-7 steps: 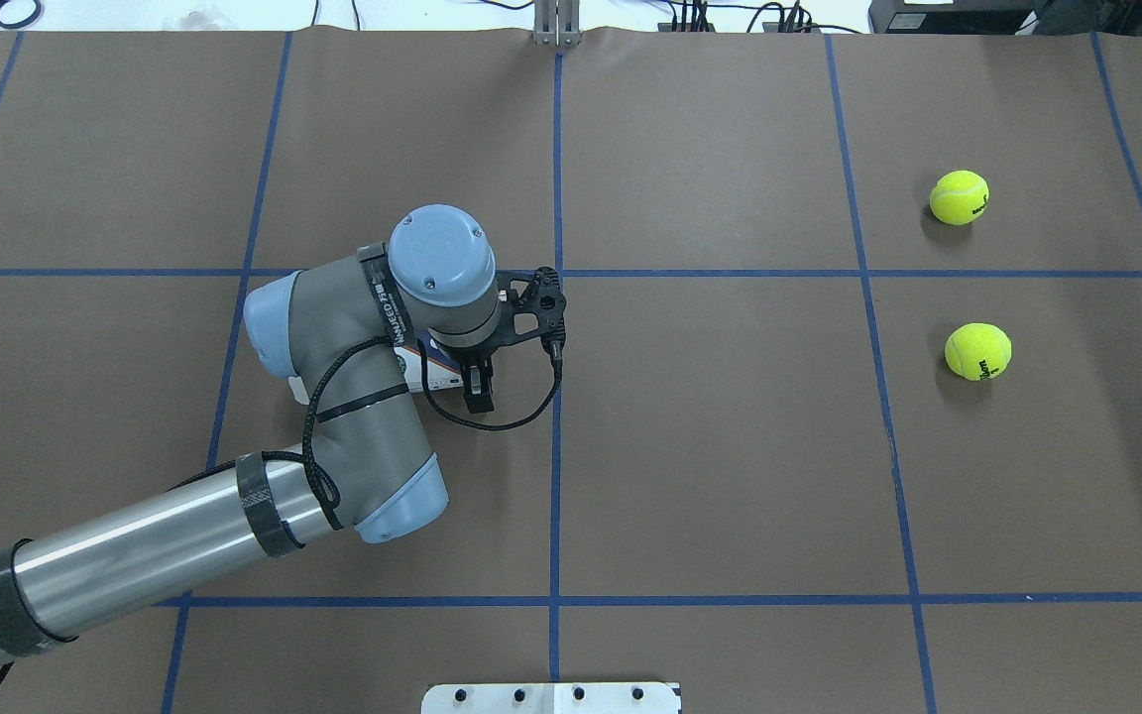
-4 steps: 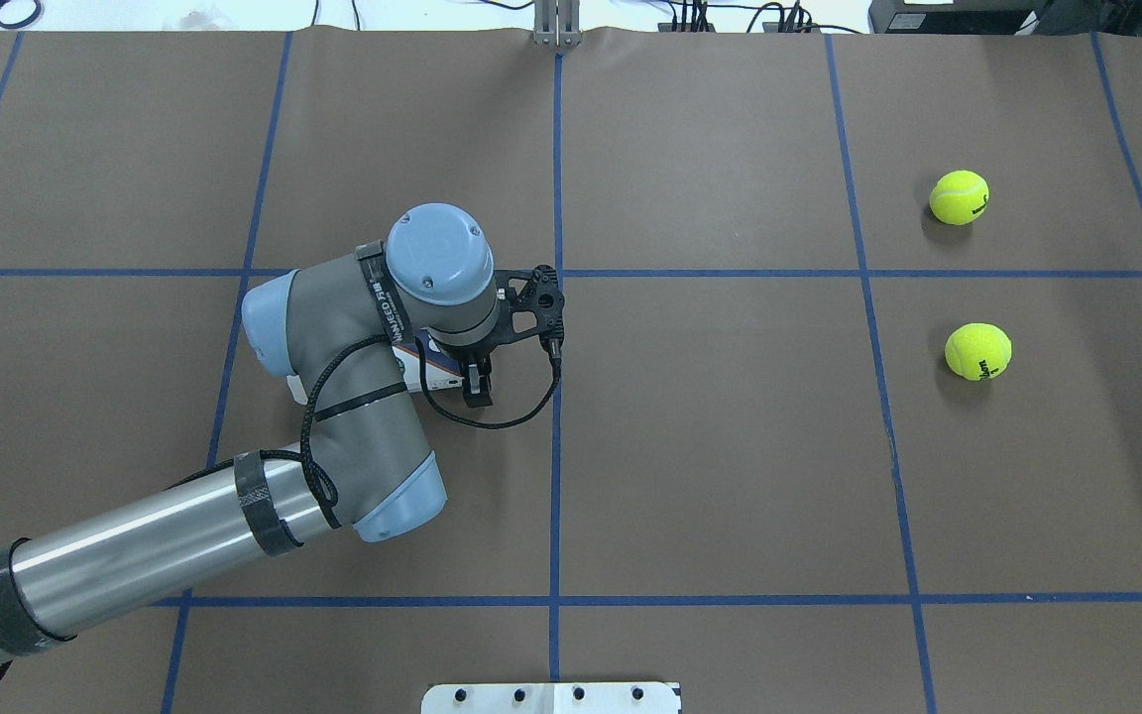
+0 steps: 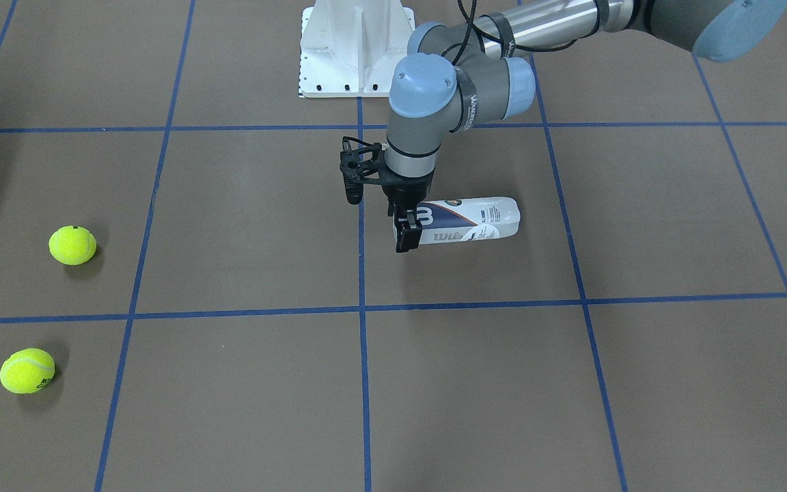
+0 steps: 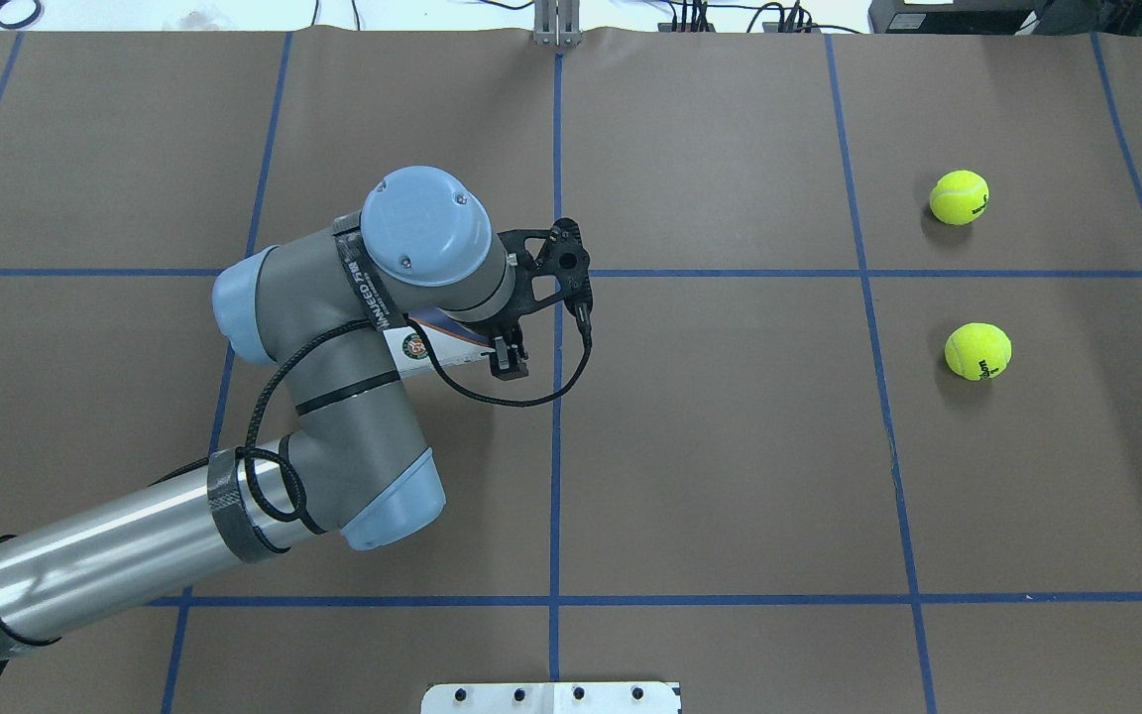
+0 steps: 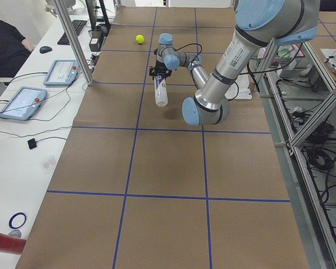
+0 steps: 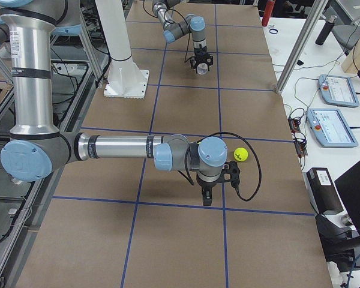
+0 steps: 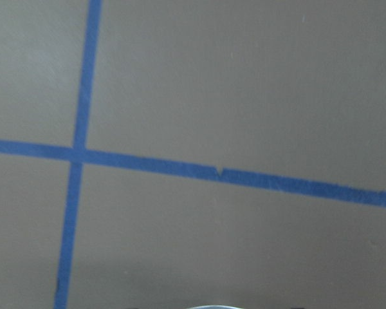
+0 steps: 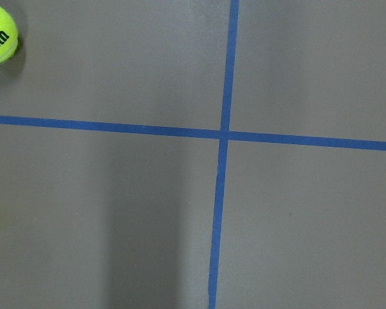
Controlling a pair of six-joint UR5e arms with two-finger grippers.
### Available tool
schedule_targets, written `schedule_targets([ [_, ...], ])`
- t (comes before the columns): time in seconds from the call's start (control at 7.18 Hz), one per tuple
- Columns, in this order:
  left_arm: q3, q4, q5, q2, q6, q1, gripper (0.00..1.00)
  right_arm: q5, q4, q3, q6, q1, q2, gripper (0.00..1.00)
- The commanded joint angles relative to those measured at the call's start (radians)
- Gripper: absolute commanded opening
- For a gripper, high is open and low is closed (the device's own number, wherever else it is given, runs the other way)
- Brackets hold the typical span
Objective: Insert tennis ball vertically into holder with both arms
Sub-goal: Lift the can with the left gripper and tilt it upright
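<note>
The Wilson tennis-ball can point(image 3: 475, 219) is being clamped at one end by the left gripper point(image 3: 408, 231), likely needing slow tilting upright without slipping.

Two tennis balls point(image 4: 959, 197) point(image 4: 977, 351) — one holder point(image 3: 475, 219) — two arms point(image 6: 120, 147) point(image 6: 181, 29).

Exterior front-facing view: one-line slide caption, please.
Jaws of the left gripper clamp one end of the horizontal holder; two tennis balls sit far off on the table.
</note>
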Motion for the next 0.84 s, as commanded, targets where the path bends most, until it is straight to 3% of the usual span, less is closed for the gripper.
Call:
schedule_targets([
  [0.0,-0.037,-0.304,0.004,0.003,-0.330,-0.005,0.16,0.001,0.001,0.000,0.000,0.000,0.000,1.00],
  [0.14,-0.037,-0.473,0.044,0.011,-0.418,-0.008,0.16,0.001,0.001,0.003,0.000,0.000,0.000,1.00],
  [0.28,-0.033,-0.627,0.143,0.014,-0.473,-0.007,0.20,0.004,0.002,0.003,0.000,0.000,0.000,1.00],
  [0.7,-0.033,-0.939,0.249,0.092,-0.537,-0.003,0.22,0.004,0.002,0.008,0.002,0.000,0.002,1.00],
])
